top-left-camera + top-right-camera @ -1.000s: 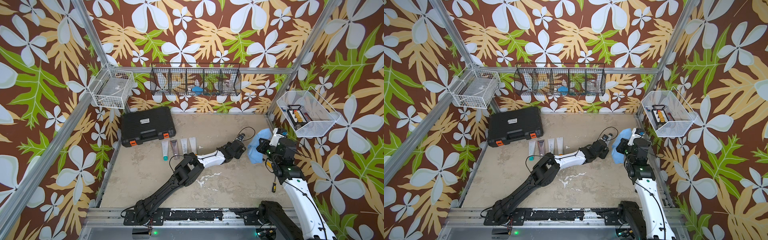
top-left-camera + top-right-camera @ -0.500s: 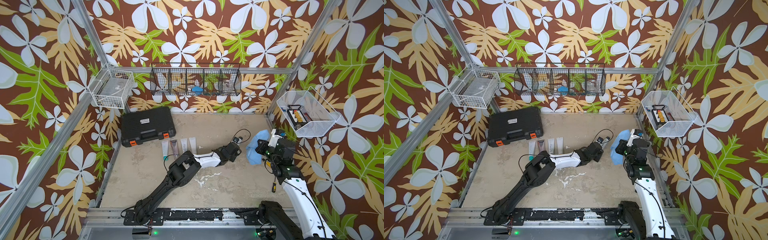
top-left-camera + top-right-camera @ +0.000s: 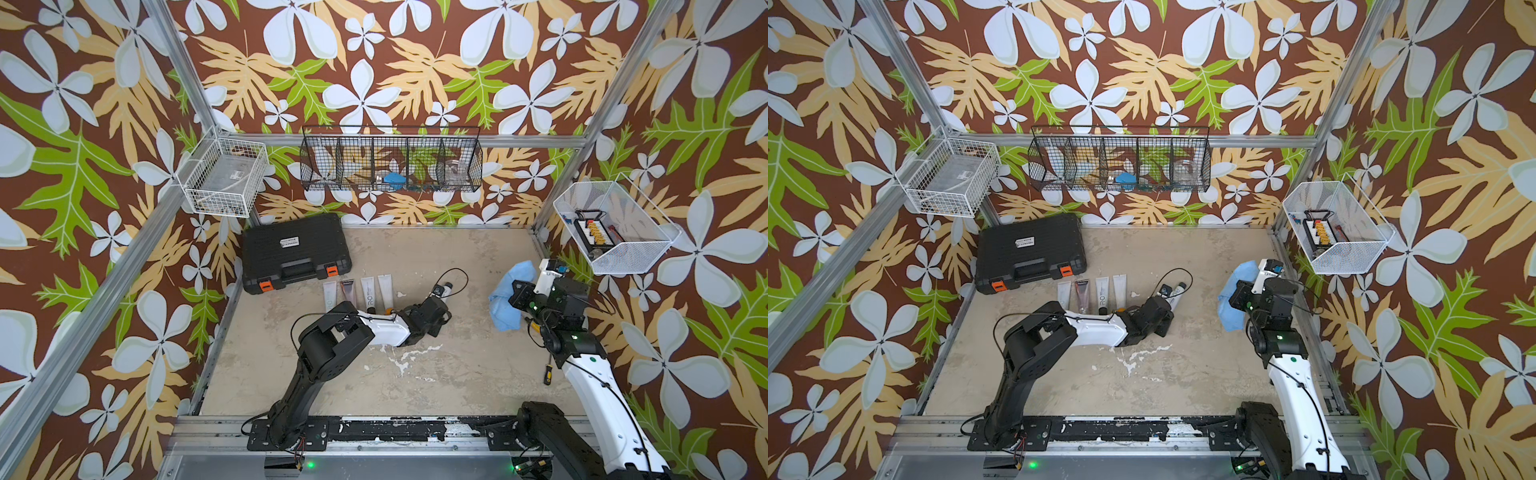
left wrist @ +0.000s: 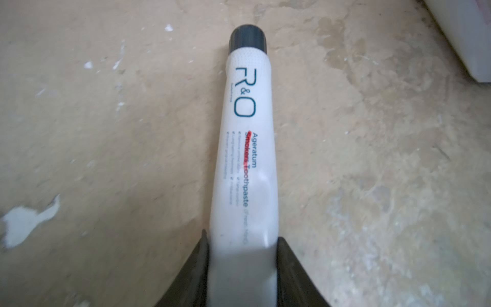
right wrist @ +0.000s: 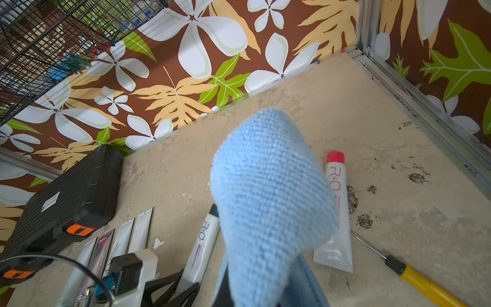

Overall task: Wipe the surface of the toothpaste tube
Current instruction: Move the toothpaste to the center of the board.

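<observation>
A white toothpaste tube (image 4: 244, 159) with a dark cap and "R&O" lettering sticks out from my left gripper (image 4: 243, 255), whose jaws are shut on its flat end. In both top views only its cap end (image 3: 446, 288) (image 3: 1177, 294) shows past the left wrist, low over the floor. The right wrist view shows this tube (image 5: 202, 247) beside a light blue cloth (image 5: 271, 199). My right gripper (image 3: 519, 297) is shut on the cloth (image 3: 509, 295) (image 3: 1235, 297), which hangs in the air to the right of the tube, apart from it.
A second tube with a red cap (image 5: 336, 212) lies on the floor under the cloth. A yellow-handled screwdriver (image 3: 548, 374) lies near the right wall. Several flat tubes (image 3: 357, 291) lie in a row beside a black case (image 3: 295, 251). Wire baskets hang on the walls.
The left arm has pulled back to the left, away from the cloth, and its jaws have narrowed onto the tube. The right gripper and cloth have barely shifted.
</observation>
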### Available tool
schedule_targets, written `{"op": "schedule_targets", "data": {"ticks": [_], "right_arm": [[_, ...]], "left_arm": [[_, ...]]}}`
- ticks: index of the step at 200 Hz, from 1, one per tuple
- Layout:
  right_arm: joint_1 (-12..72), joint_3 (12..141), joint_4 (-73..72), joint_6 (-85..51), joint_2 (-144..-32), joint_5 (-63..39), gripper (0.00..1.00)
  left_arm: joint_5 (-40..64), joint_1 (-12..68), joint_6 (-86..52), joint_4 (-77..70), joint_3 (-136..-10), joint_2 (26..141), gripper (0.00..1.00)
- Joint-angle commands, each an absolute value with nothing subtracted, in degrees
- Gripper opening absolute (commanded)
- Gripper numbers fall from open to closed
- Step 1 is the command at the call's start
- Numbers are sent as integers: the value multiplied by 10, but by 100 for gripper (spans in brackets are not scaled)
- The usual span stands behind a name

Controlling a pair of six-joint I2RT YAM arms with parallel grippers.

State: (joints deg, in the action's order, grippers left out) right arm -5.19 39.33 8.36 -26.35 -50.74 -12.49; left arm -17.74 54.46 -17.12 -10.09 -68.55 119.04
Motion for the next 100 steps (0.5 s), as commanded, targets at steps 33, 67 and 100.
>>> {"op": "schedule_targets", "data": {"ticks": [33,67,100], "right_arm": [[-51,397,56,-259,-517,-137,0],[-51,398,58,-258,-517,-138,0],[-52,394,56,-258,-515,-138,0]], "left_arm": [[-169,542,-259,-72,-618,1151,49],[-137,546,-284,-72,-601,1138,61],[-113,559,-288,-78,-598,1126,70]]}}
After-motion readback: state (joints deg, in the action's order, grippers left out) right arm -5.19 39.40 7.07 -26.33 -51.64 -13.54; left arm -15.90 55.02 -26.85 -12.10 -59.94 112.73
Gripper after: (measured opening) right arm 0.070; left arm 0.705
